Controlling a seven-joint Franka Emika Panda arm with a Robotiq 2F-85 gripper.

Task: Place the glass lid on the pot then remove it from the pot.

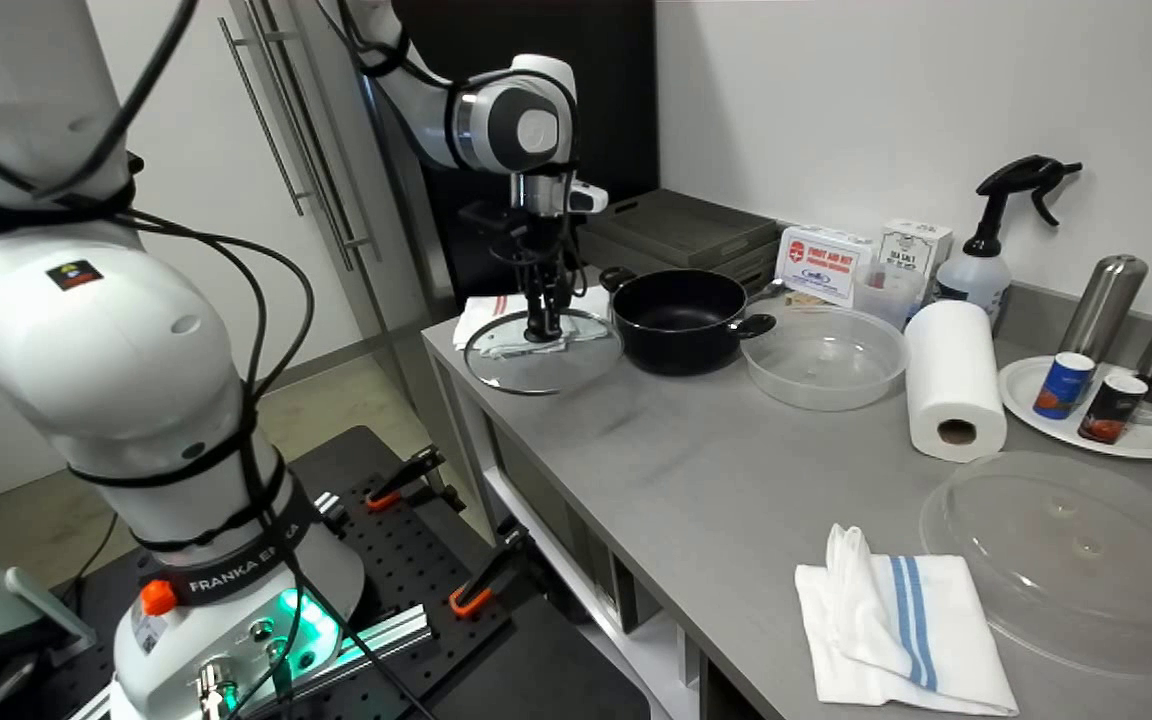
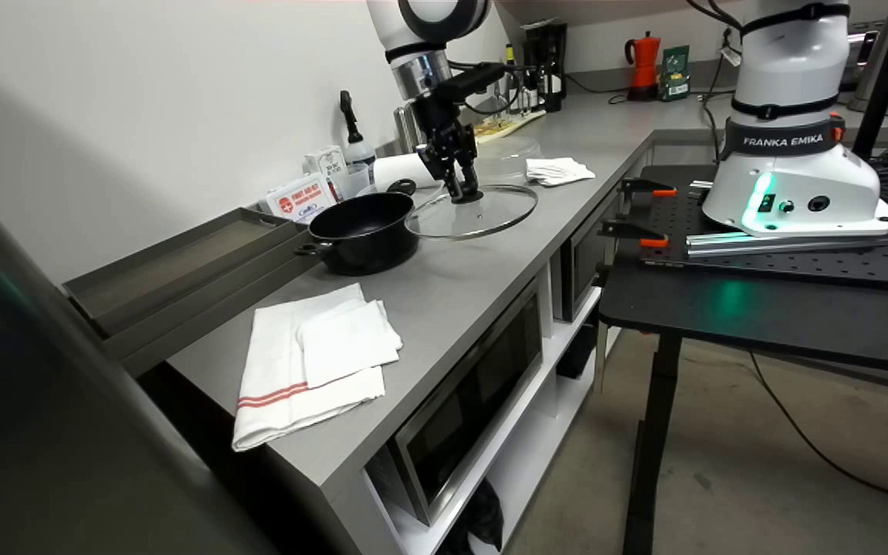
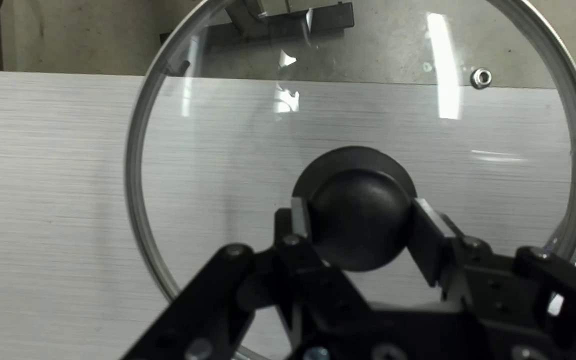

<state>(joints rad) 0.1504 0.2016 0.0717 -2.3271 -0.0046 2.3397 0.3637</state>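
Observation:
The glass lid (image 1: 581,370) is round and see-through with a thin metal rim. It hangs roughly level above the counter, beside the pot, also in an exterior view (image 2: 494,220). In the wrist view the lid (image 3: 208,165) reaches past the counter's front edge, with floor seen through it. My gripper (image 1: 543,325) is shut on the lid's dark knob (image 3: 360,215), one finger on each side. The black pot (image 1: 681,345) stands on the counter with its top uncovered, and also shows in an exterior view (image 2: 371,247). The pot is out of the wrist view.
A clear bowl (image 1: 826,370) stands close to the pot's handle. Grey trays (image 2: 190,277) are behind the pot. A paper towel roll (image 1: 951,375), a large clear plate (image 1: 1076,570) and a blue-striped towel (image 1: 896,630) lie farther along. A red-striped towel (image 2: 290,401) lies at the counter's end.

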